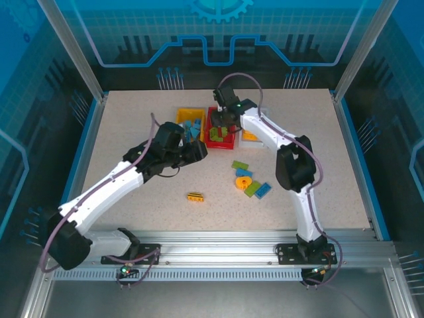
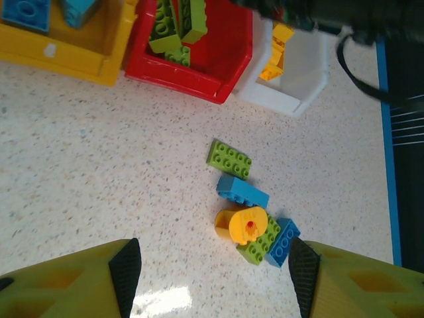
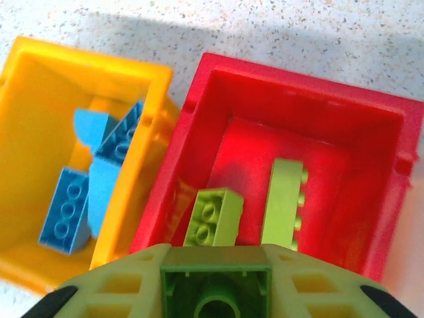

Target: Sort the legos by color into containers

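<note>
Tabletop [image 2: 99, 165]: speckled, stone-look, mostly matt. There is a soft glare patch between the left fingers [image 2: 126, 271].
Left fingers: yellow-green moulded plastic with black, finely textured pads.
Red bin [image 3: 218, 86] under the right fingers [image 3: 112, 291]: smooth glossy plastic, highlights on the inner floor.
Yellow bin [image 3: 40, 86] to their left: same smooth plastic, duller shine.
White bin [image 2: 298, 86] ahead of the left fingers: translucent plastic.
Green brick [image 3: 215, 288] between the right fingers: smooth plastic, satin.
Frame rails [image 1: 218, 240]: bare grey metal, ridged.
</note>
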Action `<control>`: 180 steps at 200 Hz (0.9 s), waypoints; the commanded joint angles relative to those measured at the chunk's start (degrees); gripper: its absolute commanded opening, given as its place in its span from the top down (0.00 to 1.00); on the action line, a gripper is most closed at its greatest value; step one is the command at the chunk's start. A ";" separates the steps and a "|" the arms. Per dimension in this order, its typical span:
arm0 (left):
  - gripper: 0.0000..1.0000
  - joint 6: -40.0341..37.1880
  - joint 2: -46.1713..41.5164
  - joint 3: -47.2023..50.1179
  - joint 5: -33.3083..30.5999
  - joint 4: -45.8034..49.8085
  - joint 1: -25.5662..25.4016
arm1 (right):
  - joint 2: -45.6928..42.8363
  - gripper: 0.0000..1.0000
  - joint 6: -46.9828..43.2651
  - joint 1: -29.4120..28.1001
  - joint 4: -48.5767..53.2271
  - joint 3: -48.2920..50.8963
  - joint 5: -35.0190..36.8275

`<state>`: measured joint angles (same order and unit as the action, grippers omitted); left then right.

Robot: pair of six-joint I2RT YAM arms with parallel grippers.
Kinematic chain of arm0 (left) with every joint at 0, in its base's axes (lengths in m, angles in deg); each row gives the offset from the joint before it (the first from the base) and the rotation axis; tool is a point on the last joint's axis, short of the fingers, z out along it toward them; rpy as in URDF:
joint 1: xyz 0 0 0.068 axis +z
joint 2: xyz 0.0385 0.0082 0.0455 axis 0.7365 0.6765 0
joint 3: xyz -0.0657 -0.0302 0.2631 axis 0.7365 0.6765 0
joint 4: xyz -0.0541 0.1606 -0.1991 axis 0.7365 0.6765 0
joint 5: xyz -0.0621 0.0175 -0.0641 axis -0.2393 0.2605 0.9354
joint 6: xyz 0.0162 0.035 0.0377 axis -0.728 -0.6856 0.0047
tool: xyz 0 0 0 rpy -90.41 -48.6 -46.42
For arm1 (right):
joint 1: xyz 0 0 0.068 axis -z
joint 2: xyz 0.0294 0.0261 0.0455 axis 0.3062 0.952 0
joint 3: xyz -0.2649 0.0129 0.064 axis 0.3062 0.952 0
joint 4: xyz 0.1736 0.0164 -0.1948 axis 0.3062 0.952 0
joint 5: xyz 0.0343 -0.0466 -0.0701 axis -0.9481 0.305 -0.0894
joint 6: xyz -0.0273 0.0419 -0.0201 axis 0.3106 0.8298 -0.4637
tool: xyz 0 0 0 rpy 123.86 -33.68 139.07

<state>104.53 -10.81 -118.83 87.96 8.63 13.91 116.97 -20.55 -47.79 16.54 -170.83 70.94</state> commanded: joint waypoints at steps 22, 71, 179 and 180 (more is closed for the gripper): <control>0.35 -3.74 4.56 -0.72 -3.97 -6.26 -2.61 | 11.23 0.68 3.32 2.17 9.35 -13.93 -3.26; 0.35 -4.79 6.14 0.13 -4.87 -6.43 -4.00 | 11.41 0.53 2.67 2.45 7.77 -14.08 -6.13; 0.36 -2.38 -1.41 5.98 -10.93 0.12 -6.05 | -10.53 0.45 -0.34 -1.23 1.10 3.09 -1.95; 0.36 -2.31 -1.59 6.10 -11.02 0.23 -6.04 | -10.87 0.45 -0.39 -1.33 0.95 3.58 -1.93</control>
<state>101.07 -7.99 -114.48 80.86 5.05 8.32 115.00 -19.10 -47.53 20.85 -172.95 67.49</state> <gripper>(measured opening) 0.645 0.548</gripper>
